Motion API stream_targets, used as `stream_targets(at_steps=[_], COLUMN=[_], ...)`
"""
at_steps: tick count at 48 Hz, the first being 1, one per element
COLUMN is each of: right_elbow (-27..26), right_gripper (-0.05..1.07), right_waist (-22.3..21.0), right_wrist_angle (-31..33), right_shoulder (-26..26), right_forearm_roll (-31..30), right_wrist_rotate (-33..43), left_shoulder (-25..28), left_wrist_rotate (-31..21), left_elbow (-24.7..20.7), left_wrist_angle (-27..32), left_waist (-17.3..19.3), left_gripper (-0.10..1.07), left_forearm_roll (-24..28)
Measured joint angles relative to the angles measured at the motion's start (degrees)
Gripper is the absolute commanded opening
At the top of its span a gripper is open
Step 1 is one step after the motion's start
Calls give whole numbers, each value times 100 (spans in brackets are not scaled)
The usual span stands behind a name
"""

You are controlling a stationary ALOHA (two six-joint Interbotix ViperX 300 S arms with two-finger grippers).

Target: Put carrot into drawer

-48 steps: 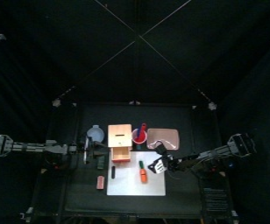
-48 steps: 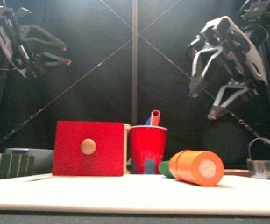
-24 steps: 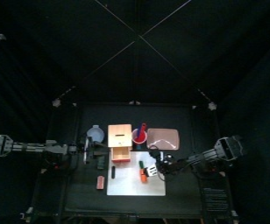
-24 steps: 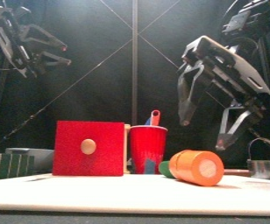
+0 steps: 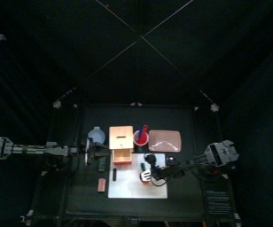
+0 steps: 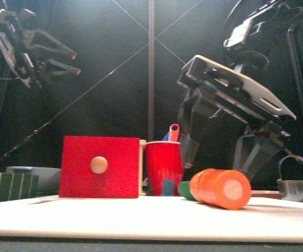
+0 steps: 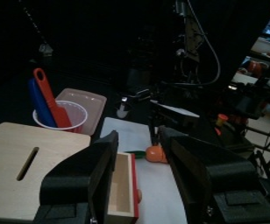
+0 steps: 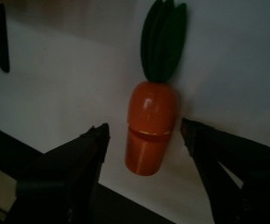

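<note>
The carrot (image 8: 151,125), orange with a dark green top, lies on a white board (image 8: 55,52). My right gripper (image 8: 145,129) hangs open directly over it, one jaw on each side of the orange body, not touching it. The front view shows the carrot's (image 6: 220,188) round end near the table's front, with the right gripper (image 6: 222,156) slanting down behind it. In the top view the carrot (image 5: 144,177) lies right of the drawer (image 5: 121,138), whose compartment (image 5: 121,157) is pulled out. My left gripper (image 7: 149,171) hovers open left of the compartment (image 7: 121,185), holding nothing.
A red cup (image 6: 163,167) holding utensils stands beside the drawer's red front (image 6: 99,167). A pinkish tray (image 5: 164,139) sits behind the board. A small reddish piece (image 5: 101,183) lies front left. A metal cup (image 6: 296,183) stands far right.
The right gripper has come down and forward, from high at the right until it straddles the carrot. It stays open. The left arm has not moved.
</note>
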Motion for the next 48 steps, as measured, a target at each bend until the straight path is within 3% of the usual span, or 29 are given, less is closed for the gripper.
stream_targets(at_steps=[11,25,37,48], right_elbow=[-70,-167,-448,-932], right_gripper=[66,65,64,64], right_waist=[-9,-62,-281,-773], right_wrist_angle=[53,185,396,-114], right_shoulder=[185,79,-554,-554], right_forearm_roll=[18,-378,-1740,-3138], right_wrist_rotate=[-9,-9,-18,-18], left_shoulder=[0,0,0,0], left_wrist_rotate=[0,0,0,0], left_elbow=[-9,18,26,35], left_wrist_angle=[0,0,0,0], left_waist=[0,0,0,9], left_gripper=[80,80,80,80], left_forearm_roll=[0,0,0,-18])
